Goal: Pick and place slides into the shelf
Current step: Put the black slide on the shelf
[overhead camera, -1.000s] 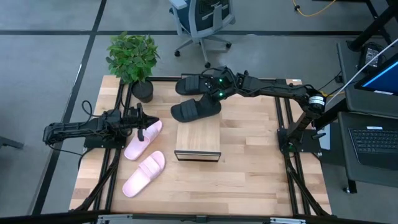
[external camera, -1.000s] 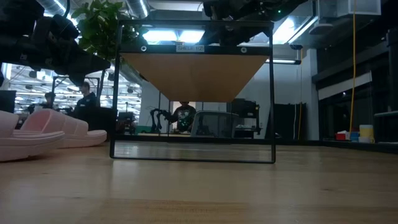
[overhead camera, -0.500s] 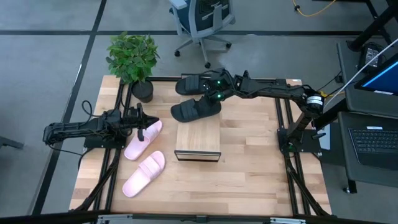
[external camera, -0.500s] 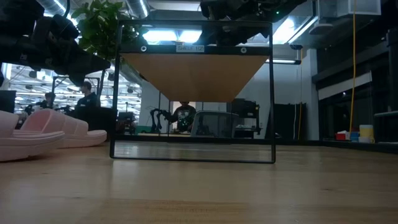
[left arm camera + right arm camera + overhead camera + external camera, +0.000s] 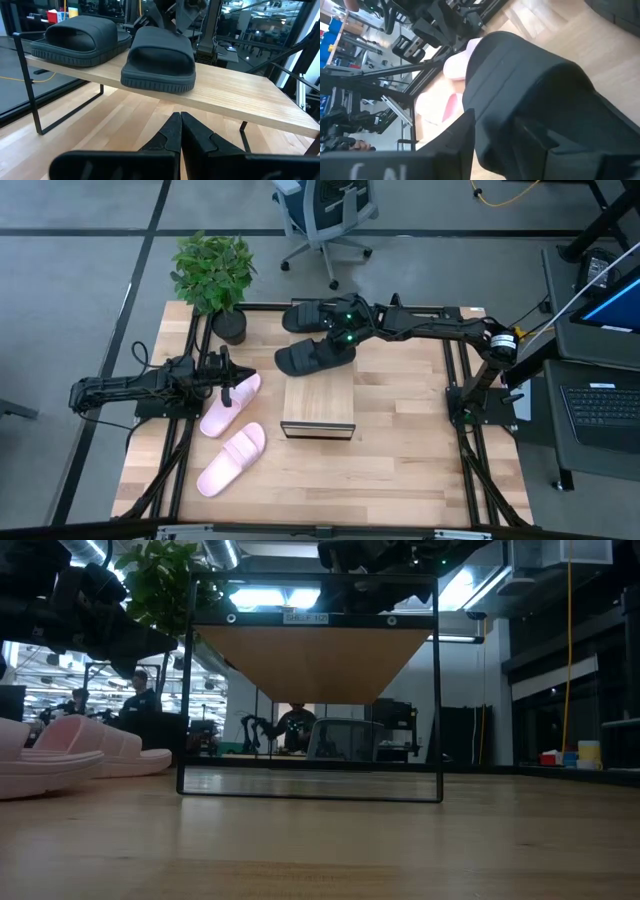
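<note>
The shelf [image 5: 318,405] stands mid-table, and its plank top also shows in the left wrist view [image 5: 240,95]. Two black slides lie on it: one [image 5: 308,315] at the far end, the other [image 5: 312,358] nearer the middle. My right gripper [image 5: 341,337] is closing on the nearer one [image 5: 157,55], at its right end. Two pale pink slides [image 5: 232,402] [image 5: 232,458] rest sole-down on the table to the left. My left gripper [image 5: 228,383] hovers shut and level over the farther pink slide, touching nothing. My right gripper is closing on the nearer black slide at the heel end [image 5: 520,100] that faces the table's right. The fingers [image 5: 462,137] slant down from the far right. The slide's bulk hides the place of contact. Its sole lies flat on the shelf's top [image 5: 165,85].
A potted plant [image 5: 213,275] stands at the table's far left corner. An office chair [image 5: 325,215] is beyond the far edge, and a desk with a laptop [image 5: 600,395] is to the right. People show in the room behind [image 5: 293,725]. Bare tabletop lies near and right of the shelf.
</note>
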